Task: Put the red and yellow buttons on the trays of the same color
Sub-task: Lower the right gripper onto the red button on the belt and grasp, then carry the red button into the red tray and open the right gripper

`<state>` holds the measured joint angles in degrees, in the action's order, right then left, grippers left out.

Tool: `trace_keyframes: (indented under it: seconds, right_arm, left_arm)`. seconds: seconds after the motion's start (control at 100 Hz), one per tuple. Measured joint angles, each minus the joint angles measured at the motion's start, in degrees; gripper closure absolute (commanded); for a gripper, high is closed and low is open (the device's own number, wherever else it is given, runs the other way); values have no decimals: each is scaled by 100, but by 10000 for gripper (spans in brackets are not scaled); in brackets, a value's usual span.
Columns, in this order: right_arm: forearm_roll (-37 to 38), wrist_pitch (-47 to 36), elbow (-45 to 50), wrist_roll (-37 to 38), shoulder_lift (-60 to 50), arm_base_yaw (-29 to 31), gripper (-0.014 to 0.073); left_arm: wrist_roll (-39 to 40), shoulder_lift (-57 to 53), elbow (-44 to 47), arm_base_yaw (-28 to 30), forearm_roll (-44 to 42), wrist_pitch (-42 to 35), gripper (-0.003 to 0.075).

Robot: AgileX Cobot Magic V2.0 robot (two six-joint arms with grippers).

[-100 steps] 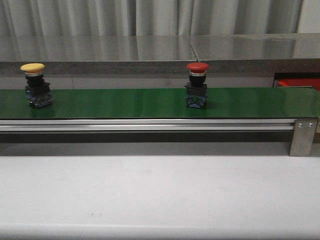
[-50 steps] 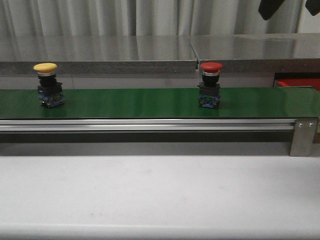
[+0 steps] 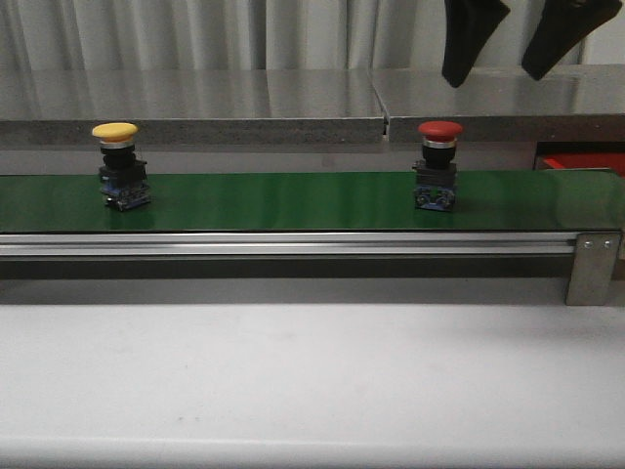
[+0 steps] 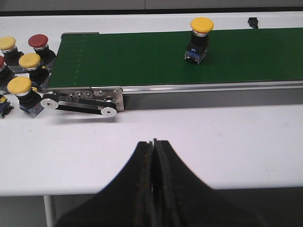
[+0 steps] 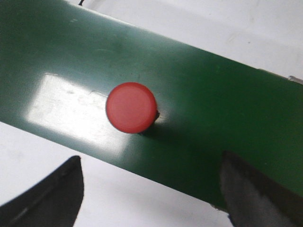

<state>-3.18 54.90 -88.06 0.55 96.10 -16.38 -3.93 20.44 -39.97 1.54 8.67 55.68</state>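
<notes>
My right gripper [image 3: 515, 44] hangs with fingers spread apart above the red button [image 3: 439, 166], which stands upright on the green belt [image 3: 293, 200] toward its right end. The yellow button [image 3: 117, 166] stands far left on the belt; my left gripper [image 4: 154, 156] is pressed together, holding nothing.

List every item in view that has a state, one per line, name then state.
Red mushroom-head button: upright on the green conveyor belt, not gripped.
Yellow mushroom-head button: upright on the belt, not gripped.
Right gripper: open, hanging above the red button.
Left gripper: shut, empty, over the white table.
Spare red and yellow buttons: standing on the table off the belt's end.
</notes>
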Motion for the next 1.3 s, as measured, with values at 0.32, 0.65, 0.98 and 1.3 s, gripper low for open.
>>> trace_keyframes:
  seconds: [0.32,0.65,0.98,1.3]
  right_arm:
    - [-77,122,-416,-55,778,-12,7]
    - [-67,-65,-430,-55,1214,201,354]
    - [-67,-188,-430,-55,1183,264,433]
    - [-10,-262,-430,-55,749,1498,433]
  left_arm:
    - [0,0,0,0,0,0,741]
    - [0,0,0,0,0,0,741]
    - [0,0,0,0,0,0,741]
    - [0,0,0,0,0,0,741]
